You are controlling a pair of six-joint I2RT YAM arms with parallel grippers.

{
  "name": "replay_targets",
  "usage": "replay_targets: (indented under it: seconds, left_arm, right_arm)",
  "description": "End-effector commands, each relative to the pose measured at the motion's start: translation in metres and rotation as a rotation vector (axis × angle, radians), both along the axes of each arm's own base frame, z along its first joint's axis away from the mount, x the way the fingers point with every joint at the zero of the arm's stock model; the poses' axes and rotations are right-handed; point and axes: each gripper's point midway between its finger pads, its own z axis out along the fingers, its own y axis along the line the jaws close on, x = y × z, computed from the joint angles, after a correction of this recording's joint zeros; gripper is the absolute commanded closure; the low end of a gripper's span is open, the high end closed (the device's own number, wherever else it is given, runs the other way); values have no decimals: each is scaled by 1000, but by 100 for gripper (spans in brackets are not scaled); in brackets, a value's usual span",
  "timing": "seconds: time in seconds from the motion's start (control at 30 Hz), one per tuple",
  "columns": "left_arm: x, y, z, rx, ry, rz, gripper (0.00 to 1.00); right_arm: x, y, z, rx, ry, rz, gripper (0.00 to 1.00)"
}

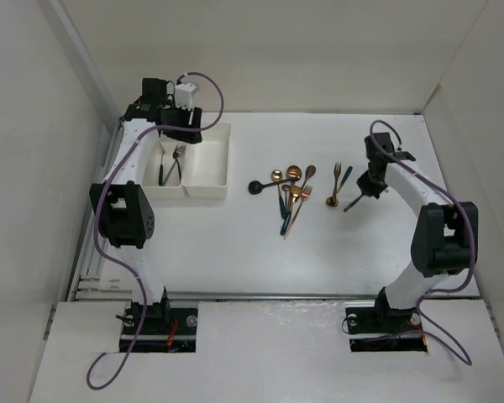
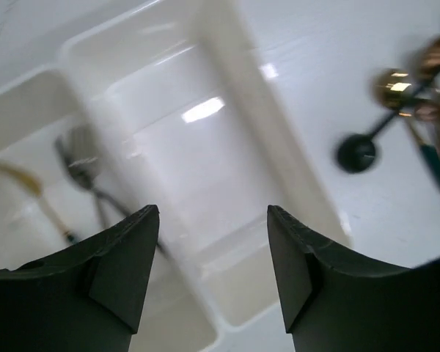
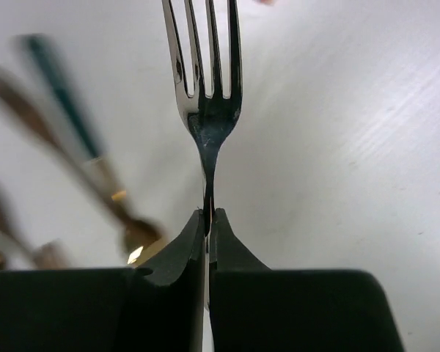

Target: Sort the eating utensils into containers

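Utensils (image 1: 290,193) lie mostly in a loose heap on the table (image 1: 235,260), just left of your right fingers (image 1: 360,195). A few more sit in the containers (image 1: 207,191) beneath your left fingers (image 1: 182,128).

From above, the left arm covers the far end of the containers, so you cannot see that rim whole. In the left wrist view the fingers cut off the trays' near ends. The tray under the gap between them is streaked with blur. The tray to their left holds a silver fork (image 2: 81,165) and a gold-tipped piece (image 2: 18,180), both smeared. The heap's handles cross one another, so you cannot count it exactly. A black spoon (image 1: 256,186) lies at the edge farthest from your right fingers.

Your right fingers are pressed together on the neck of a dark silver fork (image 3: 205,110), its tines pointing away from them. Its handle is hidden behind them in the wrist view. From above it is only a dark sliver, and you cannot tell whether its end touches the table. Your left fingers stand about half apart with nothing between them.

White panels (image 1: 34,126) wall in the left, back and right sides. The table is plain white with faint streaks and glare. Purple cables (image 1: 210,88) loop along both arms.
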Motion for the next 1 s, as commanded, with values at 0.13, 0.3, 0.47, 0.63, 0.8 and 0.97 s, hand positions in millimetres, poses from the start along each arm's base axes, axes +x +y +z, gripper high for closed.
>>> replay_targets:
  seconds: [0.13, 0.3, 0.47, 0.63, 0.8, 0.97]
  left_arm:
    - [-90, -140, 75, -368, -42, -644, 38]
    - [-107, -171, 83, -433, -37, -735, 36]
    - [-103, -180, 87, -467, -58, -740, 33]
    - [-106, -181, 84, -485, -41, -735, 33]
    - [-107, -181, 86, -494, -37, -725, 33]
    - [-97, -179, 76, -477, -27, -660, 50]
  right_arm:
    - [64, 117, 187, -34, -507, 275, 100]
    - [84, 247, 238, 165, -692, 539, 100]
    - [85, 330, 265, 262, -757, 762, 100]
    - [79, 364, 280, 305, -807, 855, 100]
    - [75, 371, 276, 316, -801, 872, 100]
    - [67, 379, 282, 345, -814, 903, 100]
